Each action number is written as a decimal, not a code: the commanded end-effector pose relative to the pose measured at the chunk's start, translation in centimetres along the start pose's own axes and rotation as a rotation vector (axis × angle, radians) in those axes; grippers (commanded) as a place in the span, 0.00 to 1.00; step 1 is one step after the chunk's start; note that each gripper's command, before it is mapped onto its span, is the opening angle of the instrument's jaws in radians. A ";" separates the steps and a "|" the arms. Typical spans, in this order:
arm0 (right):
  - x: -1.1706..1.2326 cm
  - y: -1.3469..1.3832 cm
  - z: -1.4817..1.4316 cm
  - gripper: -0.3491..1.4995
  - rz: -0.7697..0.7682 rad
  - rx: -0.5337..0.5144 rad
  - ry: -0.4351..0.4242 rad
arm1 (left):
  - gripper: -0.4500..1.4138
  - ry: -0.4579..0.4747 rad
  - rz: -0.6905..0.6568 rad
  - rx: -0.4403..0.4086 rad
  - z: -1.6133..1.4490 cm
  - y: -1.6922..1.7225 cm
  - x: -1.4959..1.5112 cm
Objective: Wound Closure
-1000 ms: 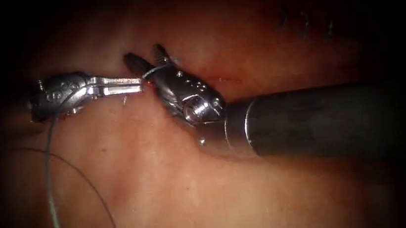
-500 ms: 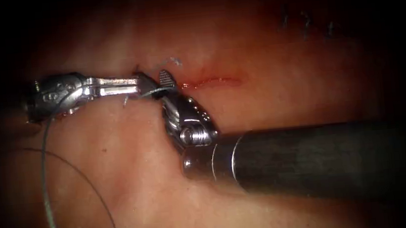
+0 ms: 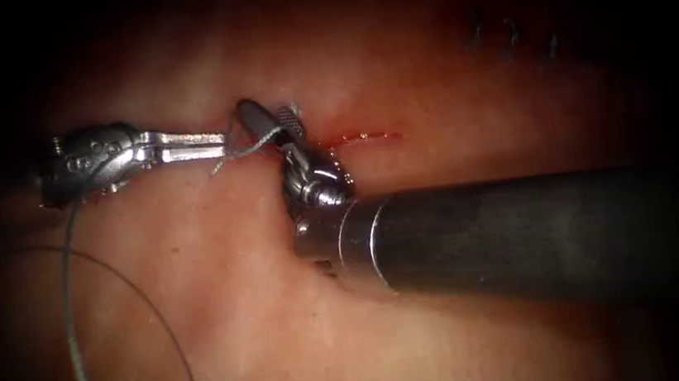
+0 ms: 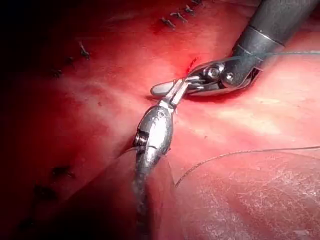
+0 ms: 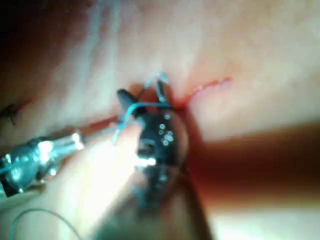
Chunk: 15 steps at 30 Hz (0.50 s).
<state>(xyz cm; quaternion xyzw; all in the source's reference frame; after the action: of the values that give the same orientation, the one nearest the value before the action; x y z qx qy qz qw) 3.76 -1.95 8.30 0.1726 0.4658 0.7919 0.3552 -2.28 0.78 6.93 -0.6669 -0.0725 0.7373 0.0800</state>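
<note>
At the cut's (image 3: 363, 137) left end, right end effector (image 3: 268, 121) spread around thread (image 3: 256, 147) | left end effector (image 3: 223, 142) clenched on thread | stitches (image 3: 511, 35) at 1 o'clock finished, cut still gaping | needle unseen

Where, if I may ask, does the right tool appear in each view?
Endoscope: right tool, jaws open astride the thread, at the cut's left end.
Left wrist: right tool just beyond the left tool.
Right wrist: right tool astride the thread, beside the left tool.
Shared landmark: red fluid along the cut.
</note>
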 end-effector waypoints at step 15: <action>-0.23 -0.13 0.36 0.37 0.021 0.015 -0.062 | 0.00 0.002 0.004 -0.004 -0.02 0.00 -0.05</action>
<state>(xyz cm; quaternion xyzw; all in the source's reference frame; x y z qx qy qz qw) 4.11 -1.87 8.35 0.2049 0.4565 0.7880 0.3587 -2.21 0.73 6.91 -0.6673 -0.0739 0.7370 0.0779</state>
